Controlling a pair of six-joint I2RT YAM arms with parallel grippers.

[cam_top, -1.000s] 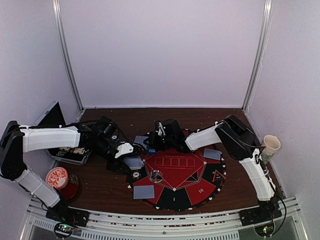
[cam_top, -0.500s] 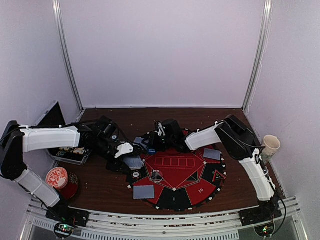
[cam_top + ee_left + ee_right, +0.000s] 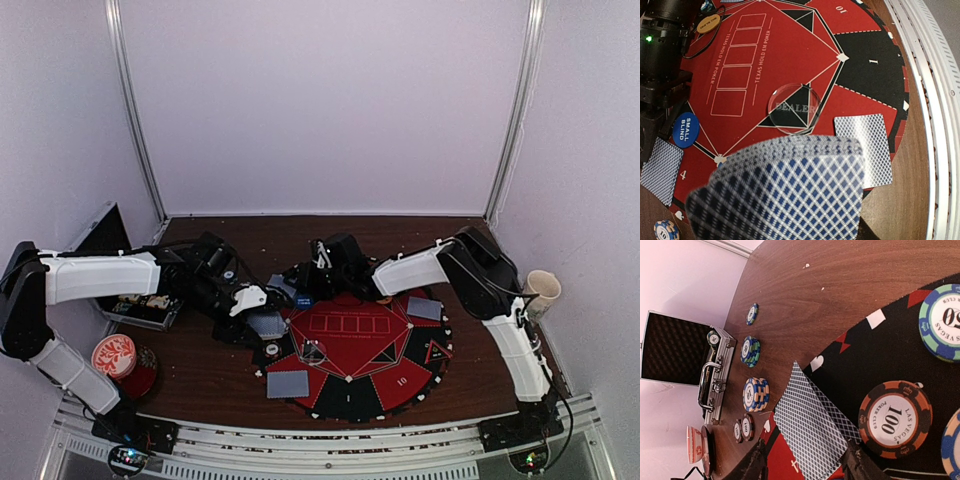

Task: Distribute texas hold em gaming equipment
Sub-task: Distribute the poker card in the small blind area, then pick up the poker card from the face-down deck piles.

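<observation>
1. Right arm has shifted a little at the mat's far edge since the earlier top view, and its end effector [image 3: 807, 462] has gone from pressed together to spread. The left arm and its load have kept their place.
2. Far left on the bench [image 3: 210, 370] stands a red-and-white patterned cup [image 3: 113, 352], with an open metal case [image 3: 715, 375] behind it.
3. Left end effector [image 3: 256, 310] is pinched on a fan of cards [image 3: 785, 192], held over the left rim of the round mat [image 3: 400, 378].
4. Three stacks of chips [image 3: 755, 394] stand on the bare wood between the case and the mat, with two small chips [image 3: 742, 428] nearer the mat.
5. Two overlapping cards [image 3: 810, 430] lie flat on the mat's far-left rim, between the right end effector's spread fingers [image 3: 856, 462]; the blue button [image 3: 686, 130] lies just beside them.
6. A black-and-orange chip [image 3: 895, 420] and a green-edged chip [image 3: 945, 322] rest on the black rim near those cards.
7. Mid-mat sits a clear dealer disc [image 3: 792, 107], with a single card [image 3: 867, 150] near it at the near rim.
8. The orange button [image 3: 708, 23] lies at the far side, another card [image 3: 424, 308] at the right rim, and a paper cup [image 3: 541, 290] at the far right.
</observation>
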